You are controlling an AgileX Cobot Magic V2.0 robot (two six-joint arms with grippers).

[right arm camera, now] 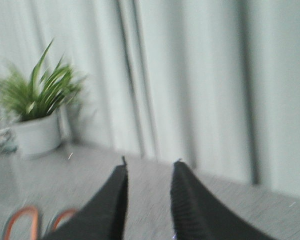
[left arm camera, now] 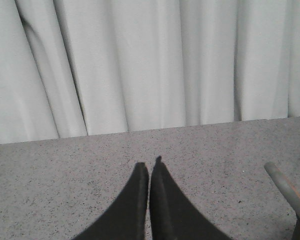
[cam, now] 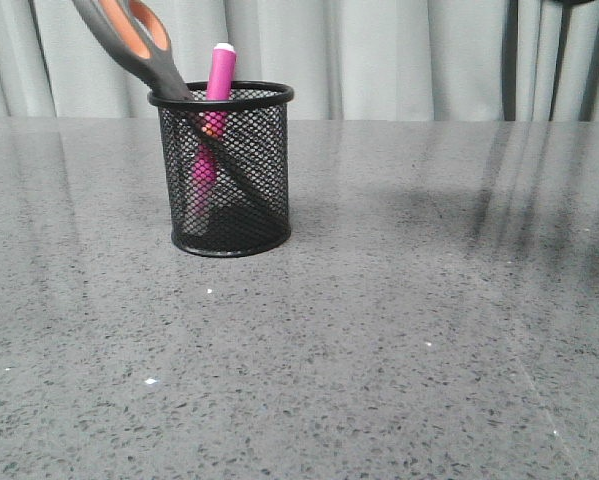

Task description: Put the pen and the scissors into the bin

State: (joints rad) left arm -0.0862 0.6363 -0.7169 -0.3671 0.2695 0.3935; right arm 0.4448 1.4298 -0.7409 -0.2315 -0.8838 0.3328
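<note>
The black mesh bin [cam: 229,170] stands on the grey table, left of centre in the front view. The magenta pen [cam: 217,90] stands inside it, whitish end up. The scissors [cam: 129,35] lean in it blades down, their grey and orange handles sticking out up and to the left. Only a dark, blurred bit of my right gripper shows in the front view, at the top right edge. In the left wrist view my left gripper [left arm camera: 149,165] is shut on nothing above bare table, with a grey scissors handle [left arm camera: 285,187] and the bin's rim at the frame's edge. My right gripper [right arm camera: 150,165] is open and empty, with the orange handle loops [right arm camera: 24,222] below it.
A grey curtain hangs behind the table in all views. A potted green plant [right arm camera: 37,115] in a white pot stands on the table's far side in the right wrist view. The grey speckled table [cam: 399,320] stretches to the right of the bin.
</note>
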